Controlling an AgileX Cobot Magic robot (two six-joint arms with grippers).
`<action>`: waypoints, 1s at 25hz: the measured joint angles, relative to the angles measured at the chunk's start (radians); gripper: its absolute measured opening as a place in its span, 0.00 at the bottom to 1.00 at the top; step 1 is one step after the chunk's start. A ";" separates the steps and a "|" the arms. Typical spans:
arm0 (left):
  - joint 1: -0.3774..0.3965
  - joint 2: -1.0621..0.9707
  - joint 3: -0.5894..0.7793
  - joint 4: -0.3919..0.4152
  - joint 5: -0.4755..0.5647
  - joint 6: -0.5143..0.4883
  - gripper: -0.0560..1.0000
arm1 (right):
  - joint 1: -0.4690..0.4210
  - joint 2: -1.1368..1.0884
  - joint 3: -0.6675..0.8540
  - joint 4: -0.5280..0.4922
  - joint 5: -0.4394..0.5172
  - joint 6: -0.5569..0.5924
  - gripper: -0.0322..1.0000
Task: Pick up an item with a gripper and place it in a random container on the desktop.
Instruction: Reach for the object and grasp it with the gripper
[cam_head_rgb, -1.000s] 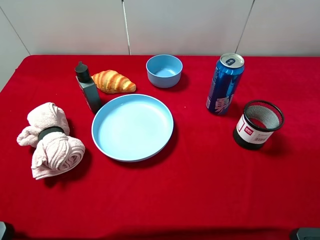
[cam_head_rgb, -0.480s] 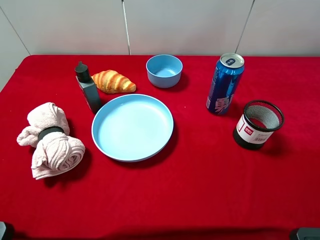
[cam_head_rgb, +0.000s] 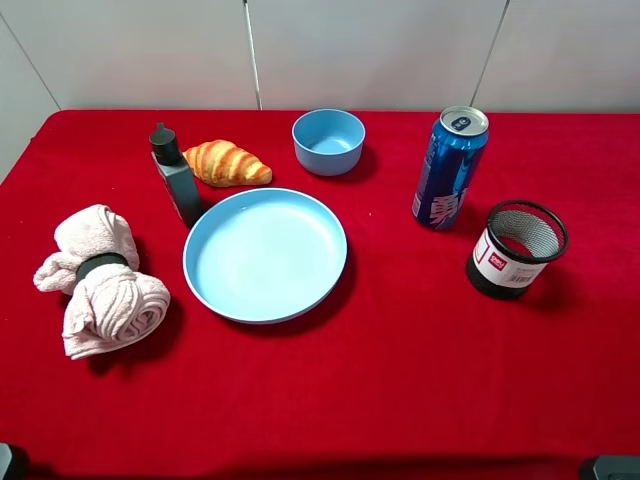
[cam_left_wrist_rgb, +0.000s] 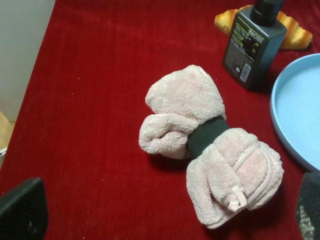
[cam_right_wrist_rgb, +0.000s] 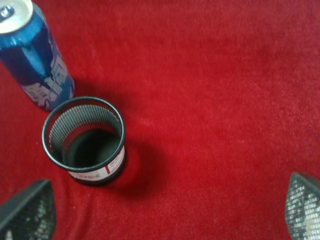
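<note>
Two claws, both mine, both spread wide with nothing between the fingers. Ahead of my right claw (cam_right_wrist_rgb: 165, 212) the black mesh cup (cam_right_wrist_rgb: 85, 140) stands upright and empty on the red surface (cam_right_wrist_rgb: 225, 75), nearer one finger than the other. Just beyond the cup stands the blue can (cam_right_wrist_rgb: 35, 60), upright, close to it but apart, untouched. Ahead of my left claw (cam_left_wrist_rgb: 165, 210) lies a rolled pink towel (cam_left_wrist_rgb: 215, 145) with a black band. Past it stand a dark bottle (cam_left_wrist_rgb: 252, 50) and a croissant (cam_left_wrist_rgb: 295, 32), with the blue plate (cam_left_wrist_rgb: 290, 115) beside them.
</note>
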 joint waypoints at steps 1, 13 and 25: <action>0.000 0.000 0.000 0.000 0.000 0.000 0.99 | 0.000 0.028 -0.017 0.000 0.012 -0.004 0.70; 0.000 0.000 0.000 0.000 0.000 0.000 0.99 | 0.031 0.274 -0.185 0.014 0.088 -0.052 0.70; 0.000 0.000 0.000 0.000 0.000 0.000 0.99 | 0.151 0.596 -0.408 -0.033 0.149 -0.052 0.70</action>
